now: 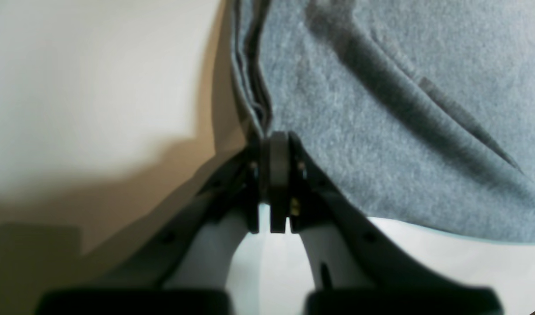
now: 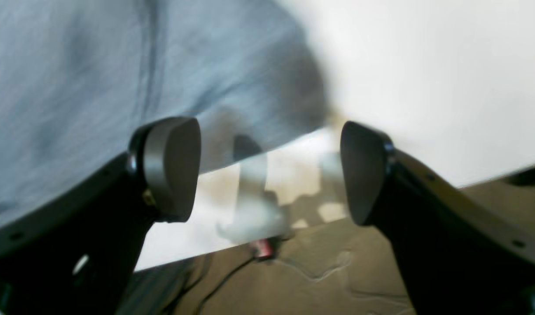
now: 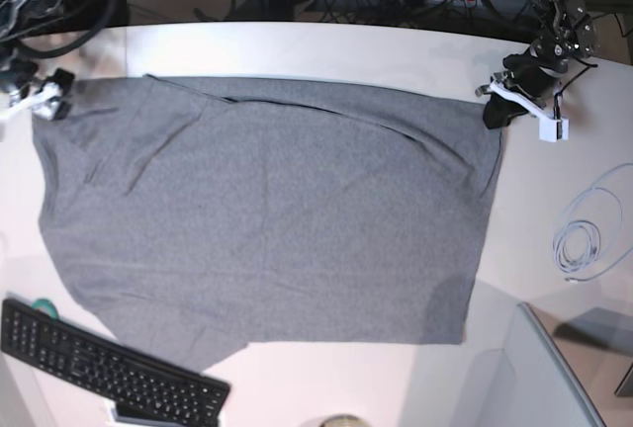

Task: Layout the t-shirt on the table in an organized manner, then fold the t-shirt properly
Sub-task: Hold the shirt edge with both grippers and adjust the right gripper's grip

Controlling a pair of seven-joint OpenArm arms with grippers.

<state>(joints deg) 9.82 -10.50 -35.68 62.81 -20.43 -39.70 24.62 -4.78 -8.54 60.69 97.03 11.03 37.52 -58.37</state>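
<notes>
Right gripper (image 2: 269, 168): at the far left of your base view, its jaws stand wide apart with nothing between them; your wrist view shows both pads clear of cloth.
T-shirt (image 3: 267, 219): spread flat and broad across the table (image 3: 297, 46), grey, a few diagonal creases near the far edge; its far-left corner lies just beside the right gripper, its far-right corner at the left gripper.
Keyboard (image 3: 109, 368): black, on the near-left edge, just beside the shirt's near hem; whether it overlaps the hem, you cannot tell.
Left gripper (image 1: 274, 144): at the far right of your base view, jaws pressed together on the t-shirt's folded edge layers.
Cable (image 3: 579, 239): pale coil on the table, right of the shirt, well apart from it.
</notes>
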